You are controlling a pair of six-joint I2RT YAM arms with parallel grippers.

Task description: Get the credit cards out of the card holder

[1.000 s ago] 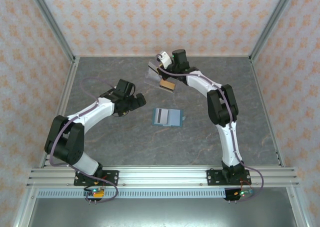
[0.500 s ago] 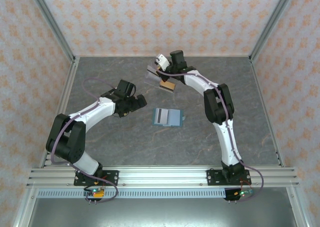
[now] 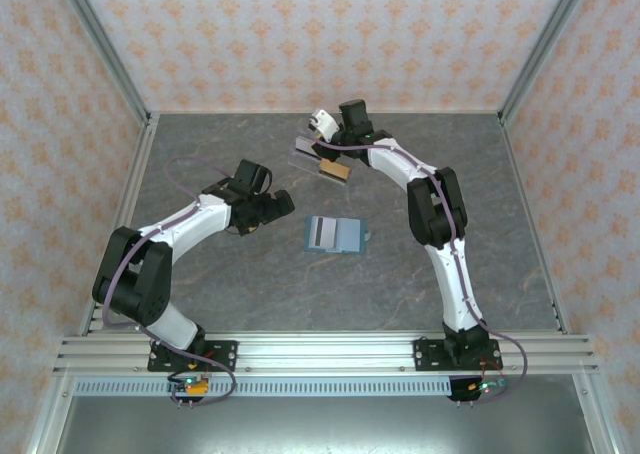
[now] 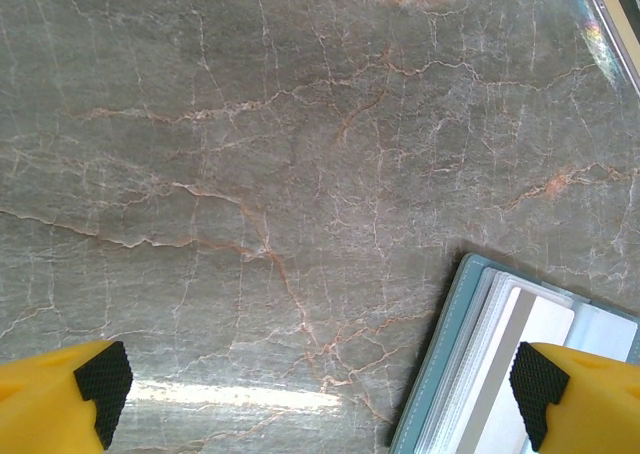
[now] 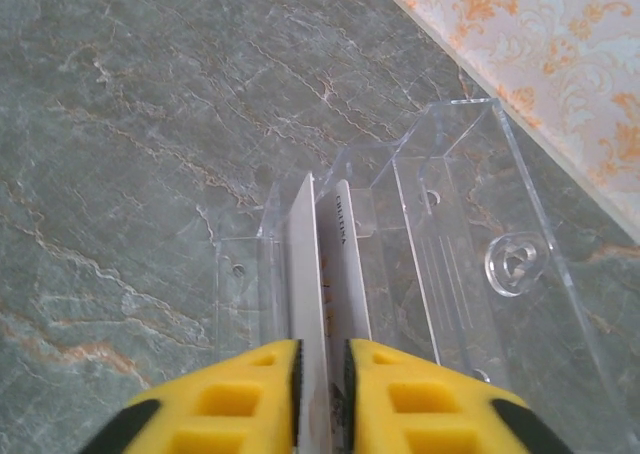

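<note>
- A grey, veined stone bench (image 3: 220,284) sits inside walls papered in an orange pattern, with an aluminium rail along the near edge where both arms are bolted.
- The card holder (image 3: 335,235) lies open and flat near the middle of the bench, with nothing touching it. Lying open, its pockets face up for a reach from above.
- In the left wrist view, the holder (image 4: 455,374) shows layered pale card edges and a silvery card. I judge that there are more cards to draw out.
- The left jaws stand wide open and empty, low over bare stone just left of the holder. They seem placed to pin or pick at it next.
- The right arm (image 3: 440,214) reaches to the far side, where a clear plastic stand (image 5: 470,224) lies near the back wall.
- The right jaws stand narrow on either side of two credit cards (image 5: 335,264), which sit on edge in a slot of the stand. I cannot tell whether the jaws pinch the cards or merely flank them.
- The cards stand edge-down, probably because a thin slot takes them only that way.
- The stand is well apart from the holder, so the removed cards stay out of the working space.
</note>
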